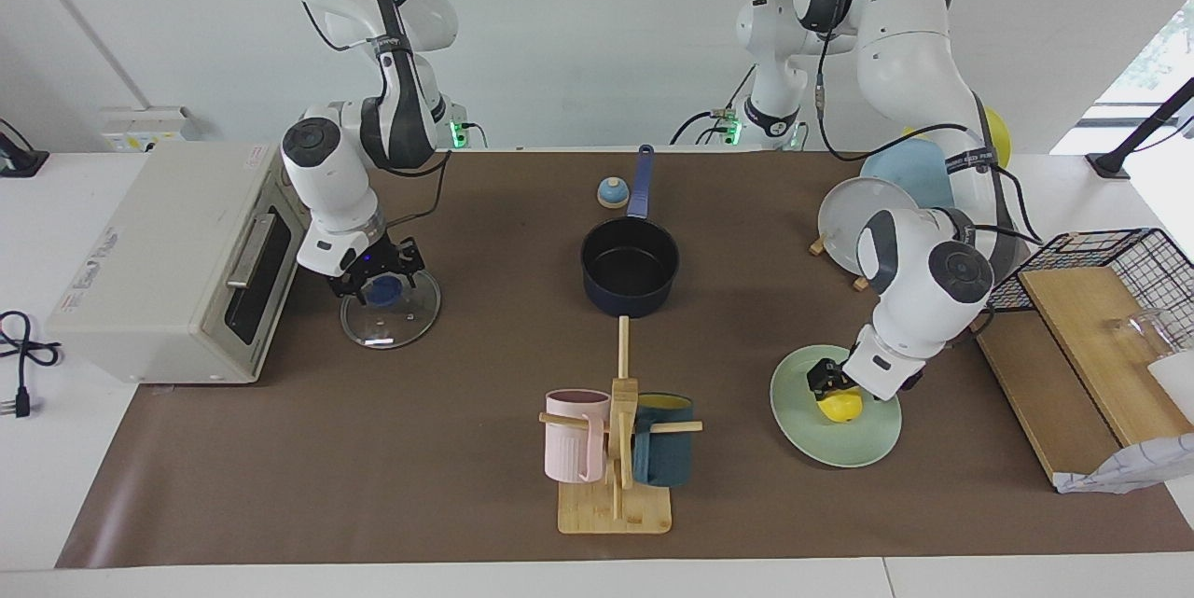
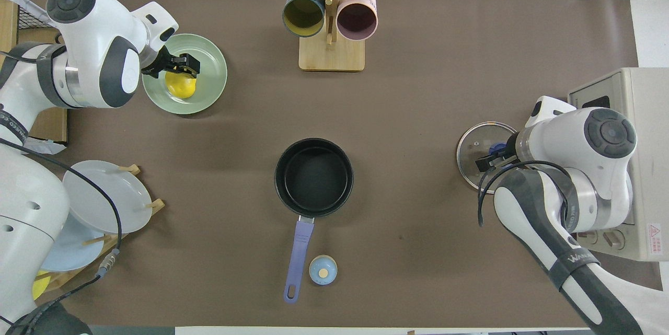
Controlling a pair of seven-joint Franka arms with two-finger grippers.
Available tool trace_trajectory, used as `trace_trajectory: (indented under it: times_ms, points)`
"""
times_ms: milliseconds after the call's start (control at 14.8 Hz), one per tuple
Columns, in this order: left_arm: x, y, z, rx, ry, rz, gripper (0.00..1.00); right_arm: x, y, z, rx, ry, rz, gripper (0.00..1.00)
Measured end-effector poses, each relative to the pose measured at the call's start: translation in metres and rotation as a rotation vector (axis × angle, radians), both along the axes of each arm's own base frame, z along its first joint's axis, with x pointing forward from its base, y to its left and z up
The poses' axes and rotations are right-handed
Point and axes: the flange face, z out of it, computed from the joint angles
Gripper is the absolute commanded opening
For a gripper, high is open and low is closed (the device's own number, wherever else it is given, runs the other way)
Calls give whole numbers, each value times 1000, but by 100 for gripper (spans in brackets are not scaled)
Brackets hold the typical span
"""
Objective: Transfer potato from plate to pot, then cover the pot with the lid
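Nearest my bases, the navy pot (image 2: 313, 177) stands empty at mid-table, its blue handle pointing back toward me. Farther out, toward my right arm's end, the glass lid (image 1: 390, 307) lies flat on the brown mat (image 2: 418, 115); my right gripper (image 1: 380, 285) is down at its blue knob, and I cannot tell whether it has clamped. Farthest, toward my left arm's end, the potato (image 2: 180, 85) lies on the mint-green plate (image 2: 209, 89), my left gripper (image 1: 826, 383) pressed down over it, grip uncertain.
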Motion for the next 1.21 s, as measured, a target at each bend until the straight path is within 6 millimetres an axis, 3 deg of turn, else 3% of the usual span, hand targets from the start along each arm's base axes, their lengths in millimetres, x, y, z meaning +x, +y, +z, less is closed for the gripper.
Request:
trace_trajectory:
  times_ms: [202,404,472,606,741,876,1010,1078,1212]
  points:
    - [0,0,2,1,-1,0,0,0,-4,0,0,0,-7,71]
    - [0,-2,5,0,-1,9,0,0,-5,0,0,0,-11,51]
    - [1,-3,15,-2,-4,22,0,0,-5,0,1,0,-11,45]
    - [-1,-7,59,-33,-21,75,0,0,-5,0,1,0,-11,34]
    - [-19,-20,121,-66,-18,124,0,0,-5,1,1,9,-12,29]
    - [-56,-55,180,-72,11,150,0,3,-3,10,24,55,-32,25]
    - [-101,-106,216,-71,26,158,0,15,5,37,46,81,-38,0]
    - [-126,-134,220,-71,29,154,0,22,14,56,52,83,-34,0]
    - [-170,-188,205,-86,8,147,0,31,30,91,54,86,-42,0]
